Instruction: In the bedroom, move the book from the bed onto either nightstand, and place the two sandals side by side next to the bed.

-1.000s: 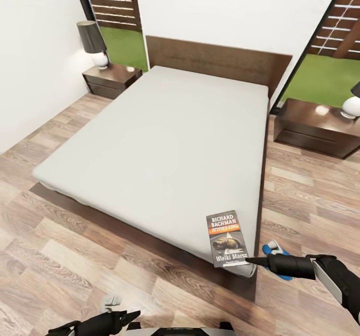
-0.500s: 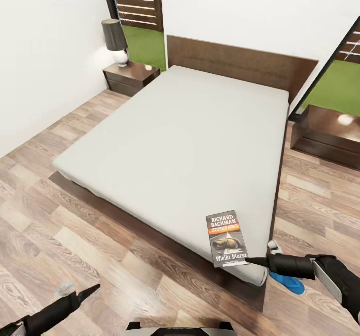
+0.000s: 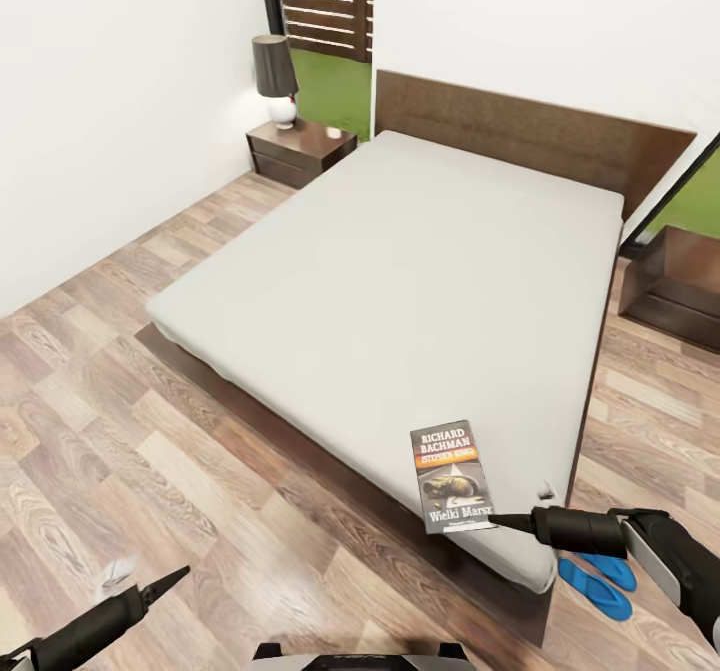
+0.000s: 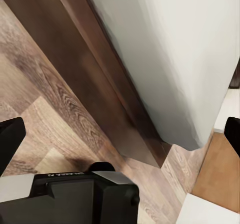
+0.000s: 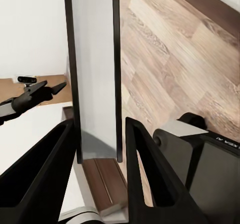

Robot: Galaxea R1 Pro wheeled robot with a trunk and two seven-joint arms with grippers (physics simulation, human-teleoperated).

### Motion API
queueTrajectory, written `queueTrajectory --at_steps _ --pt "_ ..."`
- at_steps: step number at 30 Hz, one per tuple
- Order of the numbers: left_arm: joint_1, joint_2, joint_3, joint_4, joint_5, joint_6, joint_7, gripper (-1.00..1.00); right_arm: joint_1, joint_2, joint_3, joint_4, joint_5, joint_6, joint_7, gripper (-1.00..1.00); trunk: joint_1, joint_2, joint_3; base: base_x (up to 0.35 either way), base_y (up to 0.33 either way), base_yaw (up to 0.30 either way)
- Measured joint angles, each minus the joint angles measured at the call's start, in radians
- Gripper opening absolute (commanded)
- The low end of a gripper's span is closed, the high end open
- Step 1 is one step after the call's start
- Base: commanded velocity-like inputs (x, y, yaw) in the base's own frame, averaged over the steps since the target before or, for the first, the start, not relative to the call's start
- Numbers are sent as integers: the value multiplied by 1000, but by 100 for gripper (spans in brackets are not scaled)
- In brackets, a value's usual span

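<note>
The book (image 3: pixel 452 475), dark with "RICHARD BACHMAN" and an orange band, is over the near right corner of the bed (image 3: pixel 420 261). My right gripper (image 3: pixel 497 521) is shut on its near edge. In the right wrist view the book (image 5: pixel 95 83) stands edge-on between the two fingers. Two blue sandals (image 3: pixel 600 581) lie close together on the floor by the bed's right side, just beyond that arm. My left gripper (image 3: pixel 168 581) hangs low over the floor at the lower left, and in its wrist view the fingers (image 4: pixel 10 139) are wide apart with nothing between them.
A nightstand (image 3: pixel 300 149) with a dark-shaded lamp (image 3: pixel 275 71) stands at the bed's far left. The second nightstand (image 3: pixel 680 286) is at the far right edge. White walls close the left and back. Wood floor (image 3: pixel 120 381) lies open along the bed's left side.
The camera has swung, sliding the bed and nightstands rightward in the picture. The book and right gripper kept their place in view. My left arm moved to the lower left. A second sandal appeared.
</note>
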Motion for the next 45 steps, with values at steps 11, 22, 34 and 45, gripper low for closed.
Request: queueTrajectory --at_steps 11,22,34,45 --pt "0 -4 0 2 0 -3 -2 100 1 0 1 0 0 -1 2 -100 0 0 0 0 0 255" --pt "0 -5 0 2 0 -3 -2 100 1 0 1 0 0 0 2 -100 0 0 0 0 0 267" --pt "0 -5 0 2 0 -3 -2 100 1 2 1 0 -2 1 4 -100 0 0 0 0 0 240" --pt "0 -5 -2 3 0 -3 -2 100 1 1 1 1 -4 0 3 -100 0 0 -1 0 0 15"
